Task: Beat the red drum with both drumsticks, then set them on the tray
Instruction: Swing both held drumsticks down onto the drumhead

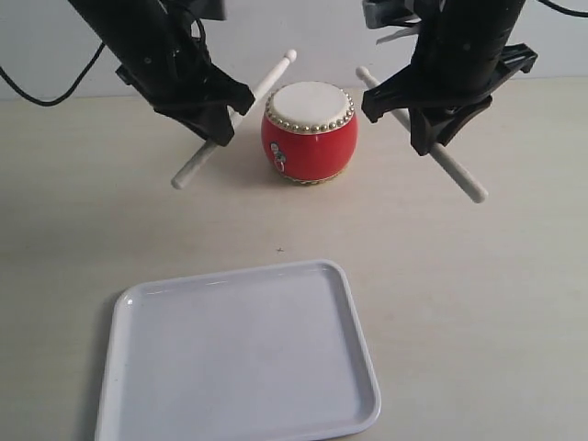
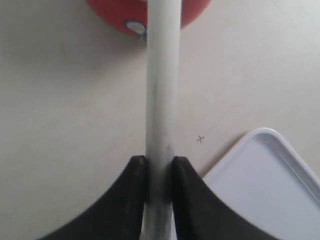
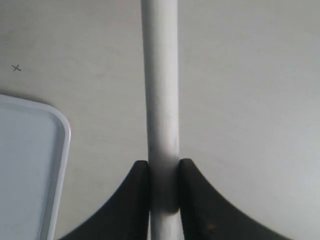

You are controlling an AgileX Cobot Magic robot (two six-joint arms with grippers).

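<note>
The left tool (image 2: 159, 165) is clamped on the left drumstick (image 1: 195, 168), which slants beside the red drum (image 1: 310, 133) on its left in the exterior view. The right tool (image 3: 164, 167) is clamped on the right drumstick (image 1: 461, 178) on the drum's other side, and both upper tips are near the drum's top rim. The drum stands on a pale beige counter (image 1: 478, 303). The white tray (image 1: 239, 358) lies in front of the drum, well apart, with a small cross mark (image 1: 279, 249) between them. Behind the drum is a plain pale wall (image 1: 312, 37).

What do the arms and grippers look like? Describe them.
Both arms are black. The left gripper and right gripper have angular black housings; their fingers flare in curves toward the base. A thin black cable loops beside the left arm.
</note>
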